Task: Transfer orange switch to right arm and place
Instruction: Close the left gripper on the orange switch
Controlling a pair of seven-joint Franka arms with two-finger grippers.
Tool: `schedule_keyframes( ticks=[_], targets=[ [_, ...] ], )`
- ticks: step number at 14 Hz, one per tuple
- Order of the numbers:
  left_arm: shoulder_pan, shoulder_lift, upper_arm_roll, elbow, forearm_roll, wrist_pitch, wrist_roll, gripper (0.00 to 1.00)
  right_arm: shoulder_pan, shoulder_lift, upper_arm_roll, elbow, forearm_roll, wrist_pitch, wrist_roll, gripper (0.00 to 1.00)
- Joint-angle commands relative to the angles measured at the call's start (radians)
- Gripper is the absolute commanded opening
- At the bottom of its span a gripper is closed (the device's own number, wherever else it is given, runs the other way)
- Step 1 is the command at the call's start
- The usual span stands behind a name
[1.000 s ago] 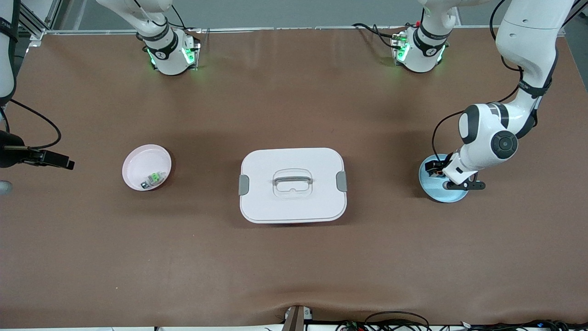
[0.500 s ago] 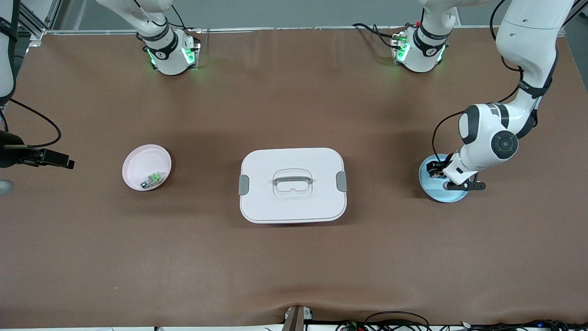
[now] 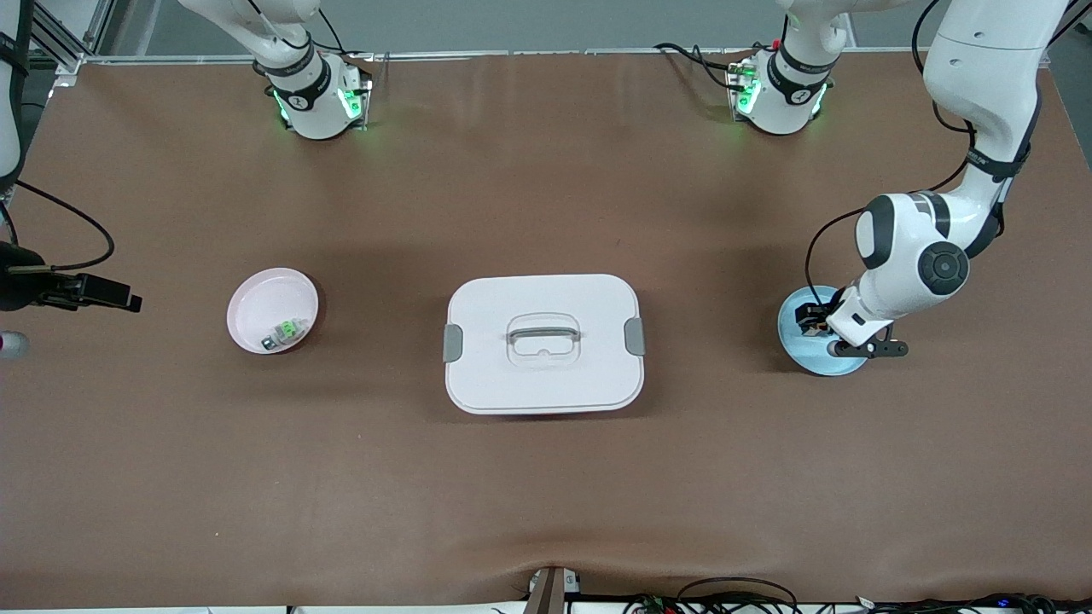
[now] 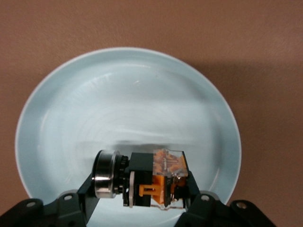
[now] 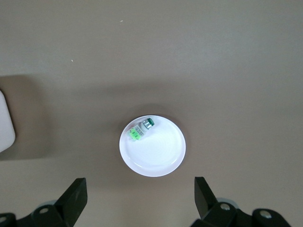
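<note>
Orange-banded and black, the orange switch [image 4: 154, 178] sits clamped between the left gripper's [image 4: 142, 191] fingers [image 4: 97, 182], low over the pale blue plate [image 4: 71, 118] at the left arm's end of the brown surface [image 3: 546, 477]. Its silver ringed end points sideways; some dark print shows on the orange band, too small to read.

In the front view the left gripper [image 3: 815, 322] hangs over that blue plate [image 3: 798, 351].

Well apart, the right gripper [image 5: 139, 201] waits up in the air with its fingers [image 5: 73, 196] spread wide, holding nothing, over the surface near the pink plate [image 3: 256, 294]. On that plate lies a small clear-and-silver piece [image 3: 284, 332] with a green mark; no writing on it can be made out.

A white lidded box [image 3: 543, 343] with grey latches and a grey handle stands between the two plates.
</note>
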Motion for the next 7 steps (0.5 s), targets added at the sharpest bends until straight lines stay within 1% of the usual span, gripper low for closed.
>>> schedule_keyframes(
  ticks=[1,2,4,7],
  targets=[
    [0.006,-0.085,-0.007,0.02,-0.002,-0.126,-0.046,0.13,-0.033,-0.01,0.016,-0.007,0.029,-0.011,-0.016,1.0],
    [0.003,-0.111,-0.01,0.041,-0.007,-0.197,-0.072,0.13,-0.035,-0.01,0.016,-0.007,0.029,-0.012,-0.018,1.0],
    [0.002,-0.162,-0.025,0.093,-0.056,-0.351,-0.115,0.13,-0.041,-0.01,0.016,-0.007,0.029,-0.012,-0.019,1.0],
    [0.002,-0.214,-0.029,0.2,-0.129,-0.569,-0.162,0.13,-0.041,-0.01,0.016,-0.007,0.035,-0.012,-0.019,1.0]
  ],
)
